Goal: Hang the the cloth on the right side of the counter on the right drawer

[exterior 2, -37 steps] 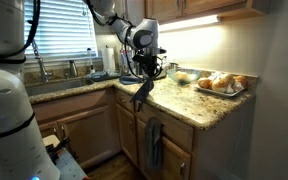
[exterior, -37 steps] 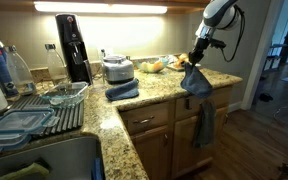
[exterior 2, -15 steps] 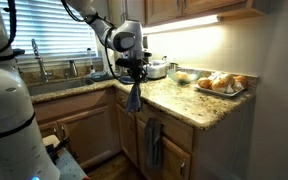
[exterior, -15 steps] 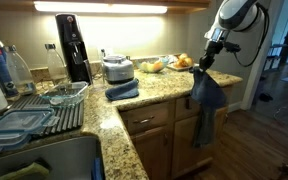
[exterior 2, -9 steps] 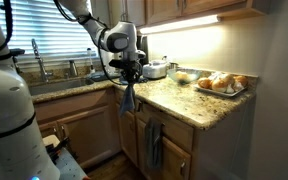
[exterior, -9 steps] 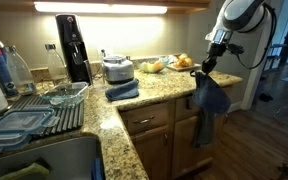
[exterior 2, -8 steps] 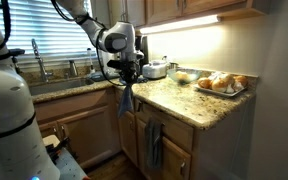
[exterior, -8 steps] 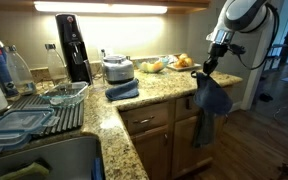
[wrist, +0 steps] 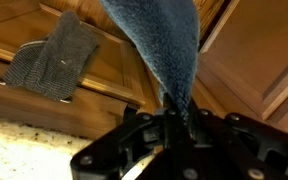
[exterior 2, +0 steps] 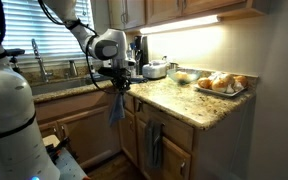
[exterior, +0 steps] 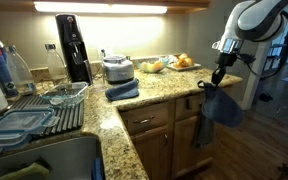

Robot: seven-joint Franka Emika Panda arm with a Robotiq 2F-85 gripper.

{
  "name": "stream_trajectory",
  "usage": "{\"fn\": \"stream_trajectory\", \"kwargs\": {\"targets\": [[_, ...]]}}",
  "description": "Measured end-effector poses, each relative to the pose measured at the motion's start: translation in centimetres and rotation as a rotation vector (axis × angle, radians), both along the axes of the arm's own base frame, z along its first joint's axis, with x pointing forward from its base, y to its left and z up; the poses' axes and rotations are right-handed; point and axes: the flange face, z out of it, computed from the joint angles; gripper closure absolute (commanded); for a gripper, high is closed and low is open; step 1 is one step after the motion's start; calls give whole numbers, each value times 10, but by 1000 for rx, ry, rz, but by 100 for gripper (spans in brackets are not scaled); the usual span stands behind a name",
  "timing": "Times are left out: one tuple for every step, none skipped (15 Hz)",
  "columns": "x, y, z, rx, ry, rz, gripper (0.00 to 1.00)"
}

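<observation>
Cloth [exterior: 220,106] hangs clear of the counter [exterior: 162,93]; every view shows jaws clenched on it

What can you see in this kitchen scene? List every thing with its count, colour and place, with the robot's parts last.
Speckled granite counter: one, beige-brown, running above the wooden cabinets.
Slate-blue soft fabric cloth: one, dusty blue, dangling in mid-air past the counter's edge.
Folded navy fabric cloth: one, dark blue, on the counter.
Grey-teal fabric towel: one, grey, hanging below the counter.
Tall black appliance: one, black, at the counter's back.
Clear glass bowl: one, colourless, in the dish rack.
Black Robotiq gripper: one, shut on the slate-blue cloth's top.
</observation>
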Motion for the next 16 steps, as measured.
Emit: {"fn": "stream_trajectory", "kwargs": {"targets": [[-3,1,-6,1,-5,-6,95],[-5,1,-13,1,-13,-14,95],[-7,0,-20,1,-26,-25,95],[-9,0,-28,3,-35,-40,95],[-10,0,-37,6,-40,-56,95],[-10,0,-45,9,-48,-71,95],[-10,0,-53,11,-55,-84,95],[-9,1,-60,14,-60,-96,89],[-9,2,-67,16,-64,-106,89],[-9,2,-71,17,-66,-108,89],[-9,3,-74,17,-66,-110,89],[-8,3,-75,16,-66,-110,89],[-8,3,-75,17,-67,-111,89],[-8,3,-74,17,-68,-111,89],[-7,3,-74,17,-69,-111,95],[-7,3,-74,17,-69,-111,95]]}}
